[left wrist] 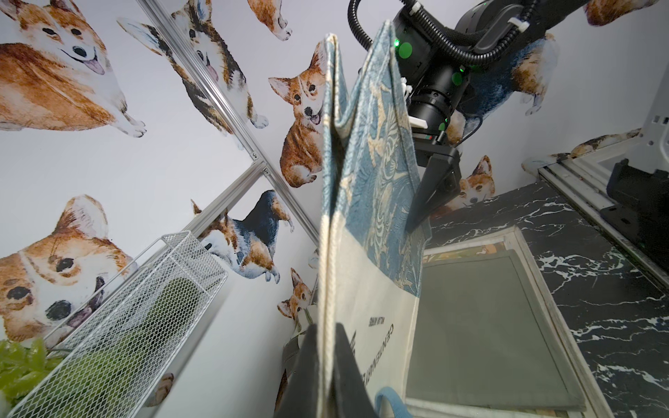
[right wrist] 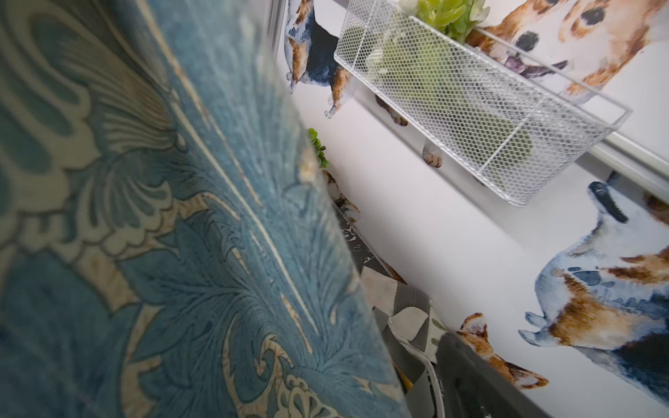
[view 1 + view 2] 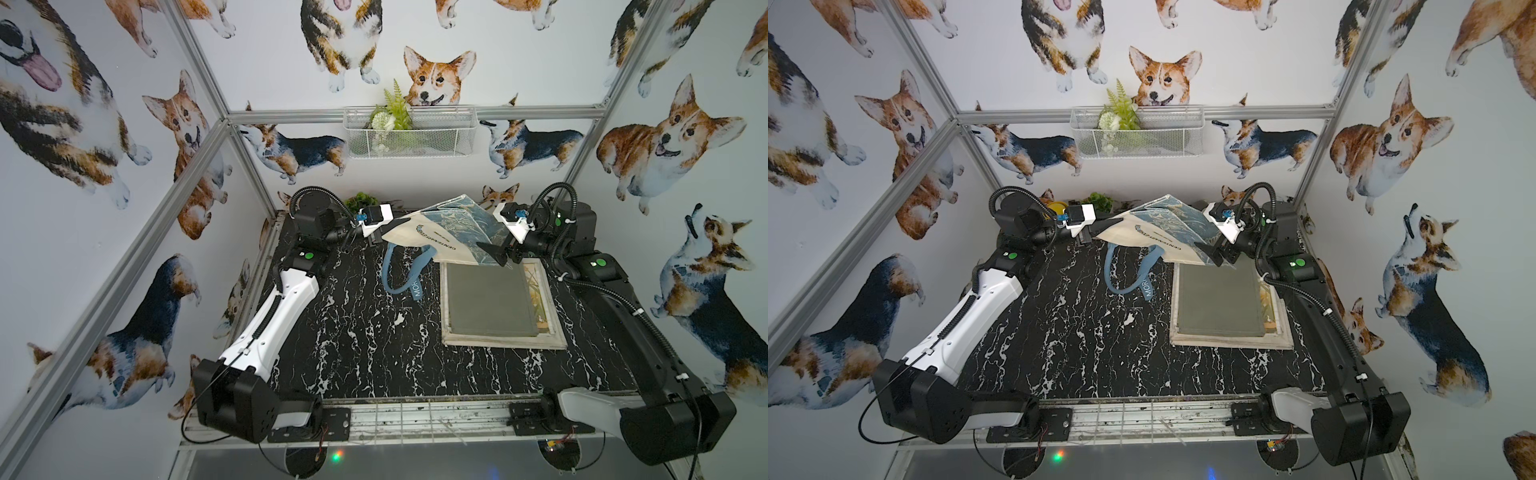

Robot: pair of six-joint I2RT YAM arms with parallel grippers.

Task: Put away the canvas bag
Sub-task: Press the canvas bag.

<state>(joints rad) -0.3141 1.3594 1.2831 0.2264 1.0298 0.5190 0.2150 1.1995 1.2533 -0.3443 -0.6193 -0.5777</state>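
Read the counter as a clock, with twelve at the back wall. The left claw is near eleven, raised off the marble and clenched on one edge of the canvas bag. In the left wrist view its fingers pinch the bag's cream seam between them. The blue handles droop towards the counter; I cannot tell whether they touch it.

The bag itself hangs in the air at about twelve. Its cream half is towards the left claw and its blue-patterned half runs towards one o'clock. High on the back wall above it is a white wire basket holding greenery.

At about two o'clock a pale frame lies flat with a grey panel on it, and the bag's lower edge overhangs its far end. The right claw is there too, released. Its jaws are spread, with one close against the blue cloth.
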